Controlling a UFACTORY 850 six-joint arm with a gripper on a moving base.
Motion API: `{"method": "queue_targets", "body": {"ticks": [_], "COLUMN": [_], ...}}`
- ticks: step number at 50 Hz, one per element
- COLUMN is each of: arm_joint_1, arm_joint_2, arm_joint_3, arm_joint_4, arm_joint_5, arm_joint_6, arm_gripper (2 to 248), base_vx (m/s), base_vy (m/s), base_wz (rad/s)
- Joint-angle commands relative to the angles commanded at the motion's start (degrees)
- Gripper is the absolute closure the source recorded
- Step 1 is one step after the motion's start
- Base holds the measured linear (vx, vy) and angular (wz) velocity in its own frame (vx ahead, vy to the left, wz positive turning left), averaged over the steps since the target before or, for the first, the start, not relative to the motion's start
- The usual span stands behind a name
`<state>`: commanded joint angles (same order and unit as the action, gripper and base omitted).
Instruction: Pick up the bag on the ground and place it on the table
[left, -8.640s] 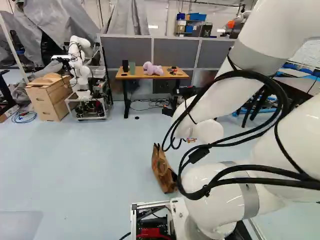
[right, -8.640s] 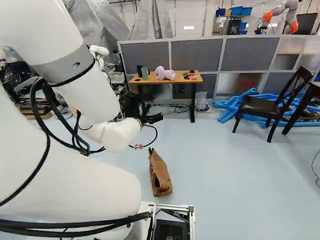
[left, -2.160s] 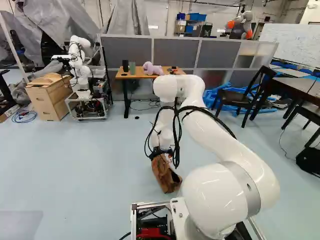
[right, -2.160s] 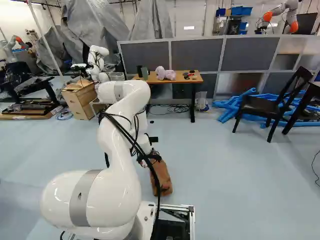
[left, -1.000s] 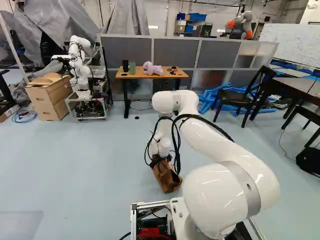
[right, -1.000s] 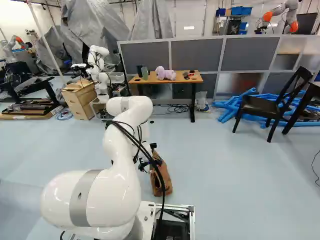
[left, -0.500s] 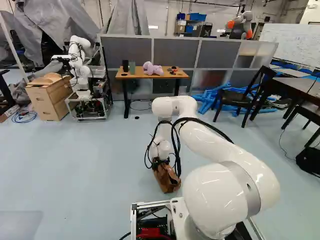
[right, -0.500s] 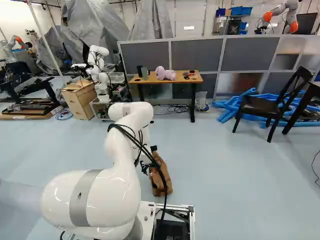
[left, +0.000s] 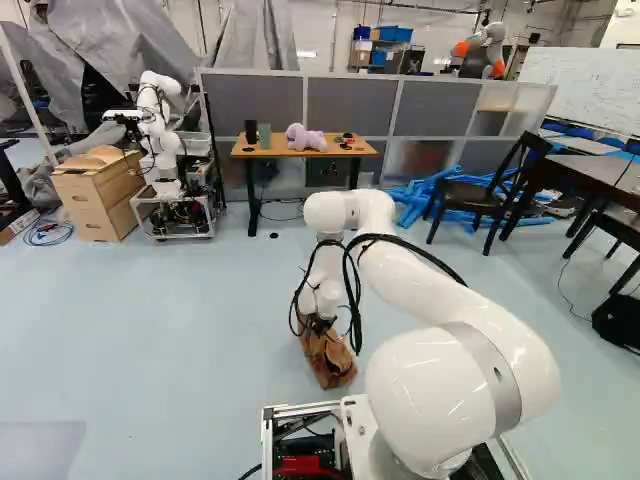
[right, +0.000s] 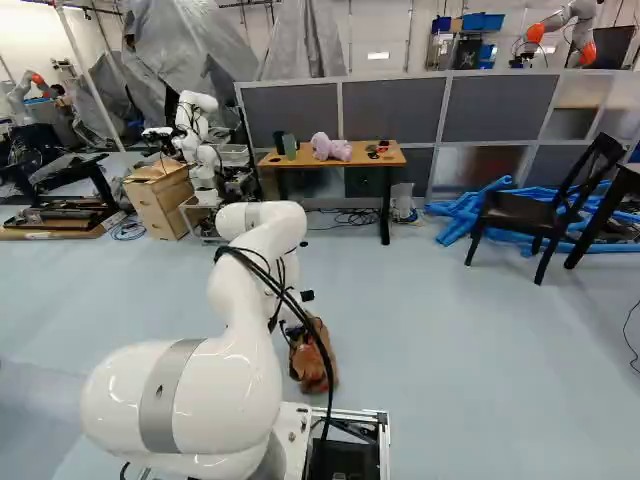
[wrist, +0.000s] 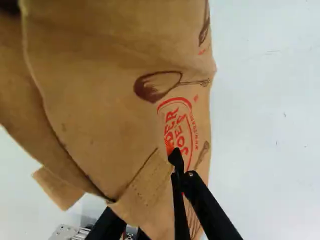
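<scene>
1. Left base view: your white arm (left: 425, 275) reaches over the pale blue floor (left: 180, 330), its black end effector (left: 318, 326) down at the upper part of the brown paper bag (left: 330, 365). Beyond it stands the light wooden tabletop (left: 275, 153), with a purple plush toy (left: 303, 138) near mid-length and a green cylinder (left: 264, 136) toward its left end.
2. Right base view: you see the bag crumpled and low on the floor, just beside the arm's cables (right: 300, 318); a black chair (right: 520, 210) stands well right of the tabletop.
3. Wrist view: your end effector (wrist: 169, 157) is clamped on the bag's paper, one finger in front and the other partly hidden behind it.
</scene>
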<state>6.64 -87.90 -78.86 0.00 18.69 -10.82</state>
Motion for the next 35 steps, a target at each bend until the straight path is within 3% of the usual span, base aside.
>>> {"method": "queue_targets", "body": {"ticks": [35], "arm_joint_1": [0.0], "arm_joint_2": [7.65], "arm_joint_3": [7.17], "arm_joint_4": [0.0], "arm_joint_5": [0.0], "arm_joint_6": [0.0], "arm_gripper": [229], "base_vx": [0.0], "base_vy": [0.0], "base_wz": [0.0]}}
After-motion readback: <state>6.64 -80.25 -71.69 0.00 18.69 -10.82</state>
